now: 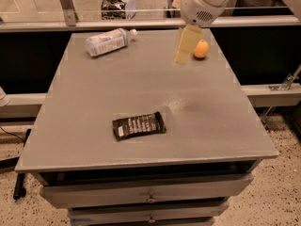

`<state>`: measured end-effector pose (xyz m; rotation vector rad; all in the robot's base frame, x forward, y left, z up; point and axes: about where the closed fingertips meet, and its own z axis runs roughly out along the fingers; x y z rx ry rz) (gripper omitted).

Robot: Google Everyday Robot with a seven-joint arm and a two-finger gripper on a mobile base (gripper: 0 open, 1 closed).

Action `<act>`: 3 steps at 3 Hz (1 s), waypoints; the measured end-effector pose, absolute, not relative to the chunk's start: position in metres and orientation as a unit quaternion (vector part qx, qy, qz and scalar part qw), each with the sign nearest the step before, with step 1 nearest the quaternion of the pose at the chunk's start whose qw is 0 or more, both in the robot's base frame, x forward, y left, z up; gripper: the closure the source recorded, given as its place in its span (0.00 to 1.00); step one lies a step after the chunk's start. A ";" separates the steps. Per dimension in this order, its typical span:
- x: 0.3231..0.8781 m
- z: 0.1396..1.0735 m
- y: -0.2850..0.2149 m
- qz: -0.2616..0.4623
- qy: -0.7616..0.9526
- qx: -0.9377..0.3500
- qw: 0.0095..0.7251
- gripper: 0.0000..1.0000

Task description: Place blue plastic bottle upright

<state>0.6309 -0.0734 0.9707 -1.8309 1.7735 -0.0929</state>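
- My gripper (182, 56) hangs over the far right part of the grey flat-topped table (94, 140). The small round orange fruit (201, 49) sits just beside it on the right.
- Leftward, the tabletop lies bare between my gripper and the clear blue-labelled plastic bottle (108, 41), which lies on its side near the far left corner.
- The black rectangular foil snack wrapper (139, 125) lies flat near the front, well apart from both.
- A metal-railed glass barrier (141, 23) stands along the far edge, close behind the bottle.
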 end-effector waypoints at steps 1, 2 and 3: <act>0.659 0.974 -0.049 -0.021 0.649 -0.679 0.341 0.00; 0.714 0.979 0.005 0.036 0.618 -0.662 0.422 0.00; 0.757 0.990 0.062 0.091 0.584 -0.644 0.486 0.00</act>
